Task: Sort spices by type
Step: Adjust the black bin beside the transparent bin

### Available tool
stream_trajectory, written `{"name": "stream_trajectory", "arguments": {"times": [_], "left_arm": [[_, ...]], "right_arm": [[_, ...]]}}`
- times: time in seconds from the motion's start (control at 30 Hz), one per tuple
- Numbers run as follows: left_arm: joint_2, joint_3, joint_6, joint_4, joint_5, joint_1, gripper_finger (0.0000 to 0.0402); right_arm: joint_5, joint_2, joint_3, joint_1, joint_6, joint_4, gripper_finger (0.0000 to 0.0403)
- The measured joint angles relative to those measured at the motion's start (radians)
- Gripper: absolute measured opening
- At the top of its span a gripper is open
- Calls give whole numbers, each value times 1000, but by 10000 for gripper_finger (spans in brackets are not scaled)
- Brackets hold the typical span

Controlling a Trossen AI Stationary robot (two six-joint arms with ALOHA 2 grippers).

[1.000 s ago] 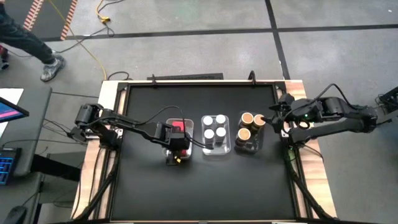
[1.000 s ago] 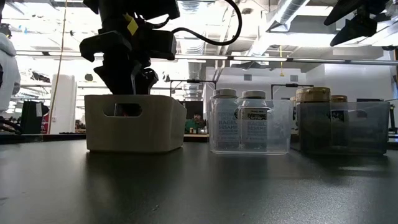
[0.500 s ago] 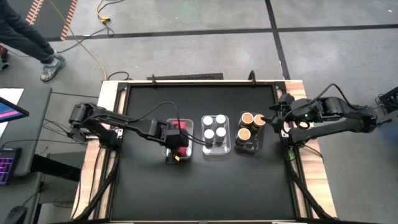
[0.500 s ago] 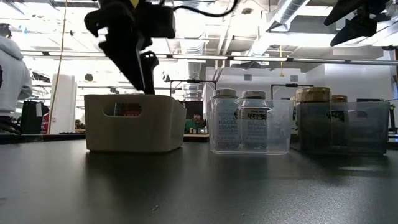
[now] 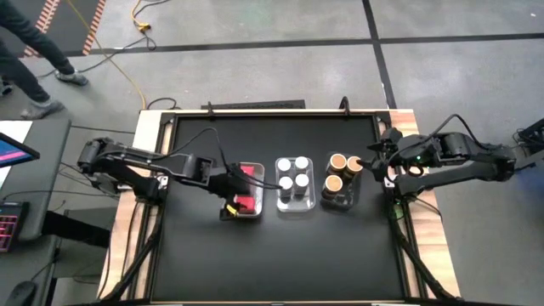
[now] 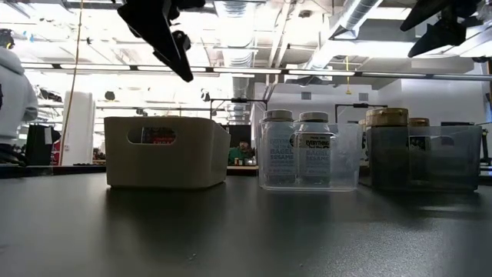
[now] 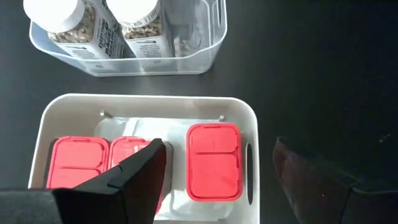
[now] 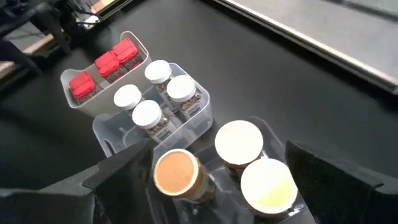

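My left end effector hangs open and empty above the white bin of red boxes; the right end effector, open, waits over the brown-lidded jars

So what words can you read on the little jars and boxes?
"EVERYTHING": top line on the label of the right white-lidded clear spice jar in the low view; the lines under it are too blurred.
Left white-lidded clear spice jar: big letters, too blurred to be sure.
Tan-lidded round jars: label too dark to read.
Red-lidded square boxes: no words show.
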Motion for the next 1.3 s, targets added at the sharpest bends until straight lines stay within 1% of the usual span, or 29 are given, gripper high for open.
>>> {"name": "stream_trajectory", "arguments": {"times": [0.17, 0.33, 0.67, 0.93, 1.0, 1.17, 1.3], "left_arm": [[-5, 0, -1, -1, -1, 0, 285], [-5, 0, -2, -1, -1, 0, 285], [-4, 0, 8, -1, -1, 0, 285], [-3, -45, -17, 25, -24, 0, 285], [-4, -57, -25, 40, -24, 0, 285], [-4, -60, -17, 57, -24, 0, 285], [-4, -60, -15, 53, -25, 0, 285]], "right_arm": [[-10, 0, 0, 3, 113, -5, 393], [-9, 0, 0, 3, 174, -7, 393], [-1, 0, 0, 0, 115, -11, 393], [2, 14, 0, -1, -5, 0, 393], [2, 13, 0, -1, -2, 0, 393], [2, 14, 0, 0, 102, -2, 393], [2, 22, 0, 0, 122, -20, 393]]}}
